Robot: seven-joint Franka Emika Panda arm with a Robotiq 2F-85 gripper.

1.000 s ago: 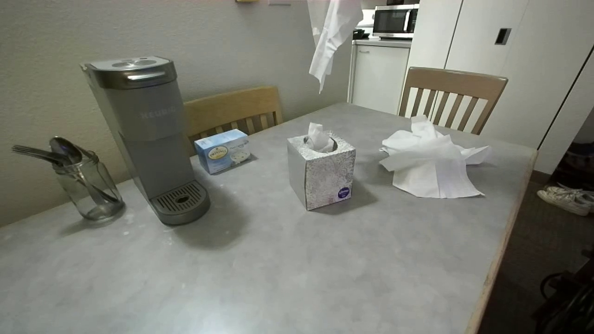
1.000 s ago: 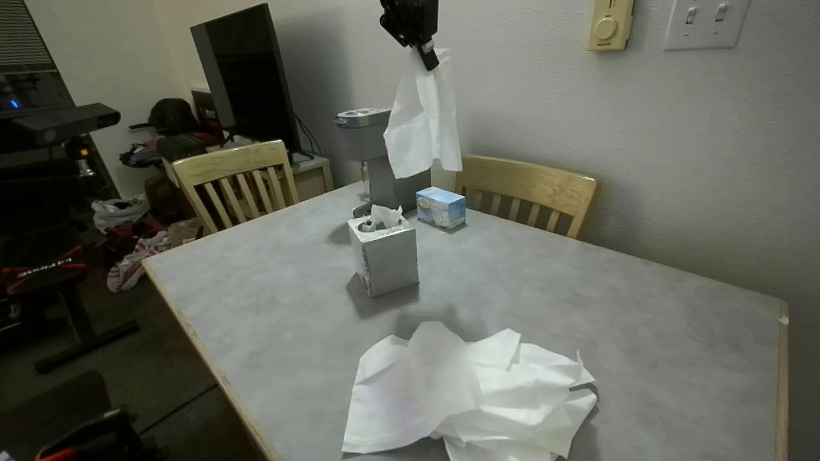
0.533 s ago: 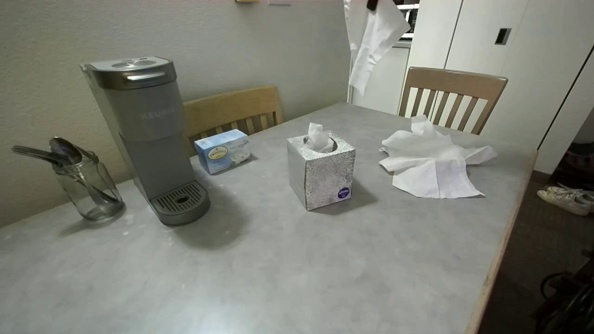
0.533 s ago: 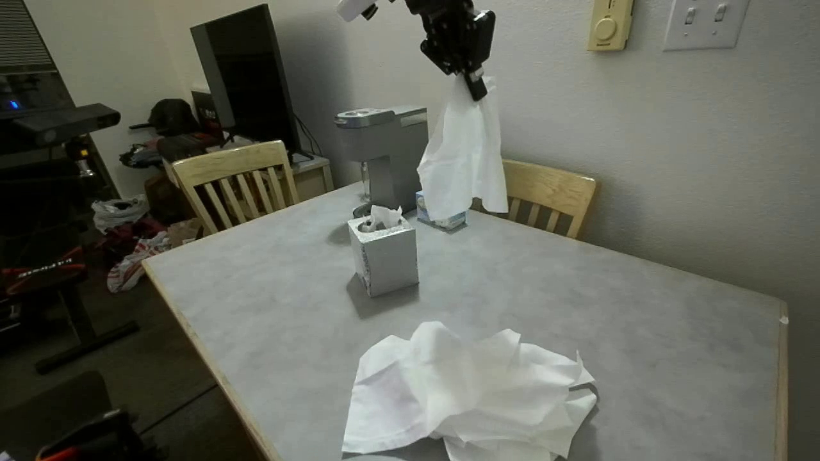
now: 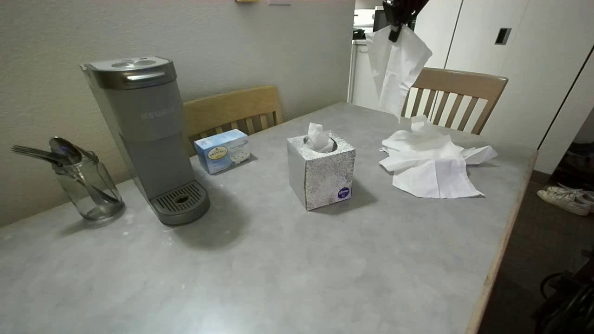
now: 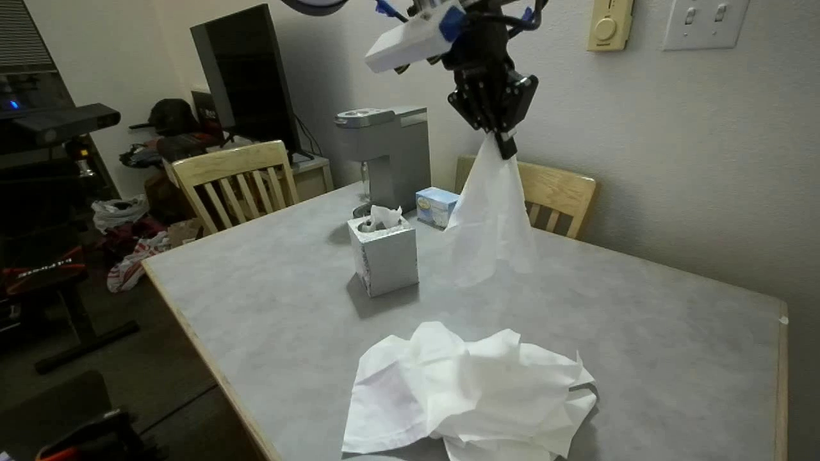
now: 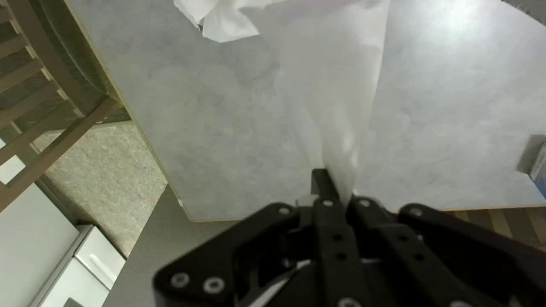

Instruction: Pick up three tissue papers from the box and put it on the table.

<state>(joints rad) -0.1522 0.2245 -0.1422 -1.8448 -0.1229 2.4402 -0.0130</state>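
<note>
My black two-fingered hand (image 6: 503, 149) is clamped on one thin white paper tissue (image 6: 490, 208), which hangs over the smooth light-grey surface (image 6: 640, 320), so I judge this to be the placing step, probably for the last of three. Next I should lower it by the crumpled white paper heap (image 6: 464, 387), let go, and rise gently lest it cling. Counting: one tissue in my grip; one heap of overlapping sheets, which I cannot number surely but guess at two; one patterned whitish-grey cube-shaped cardboard box (image 5: 328, 181) with one white tuft (image 5: 318, 138) poking out; one light-blue cardboard carton (image 5: 223, 152); one grey coffee maker (image 5: 148, 125); one clear glass jar (image 5: 93, 192); and, in an exterior view, two wooden slat-back chairs (image 5: 457, 80).
</note>
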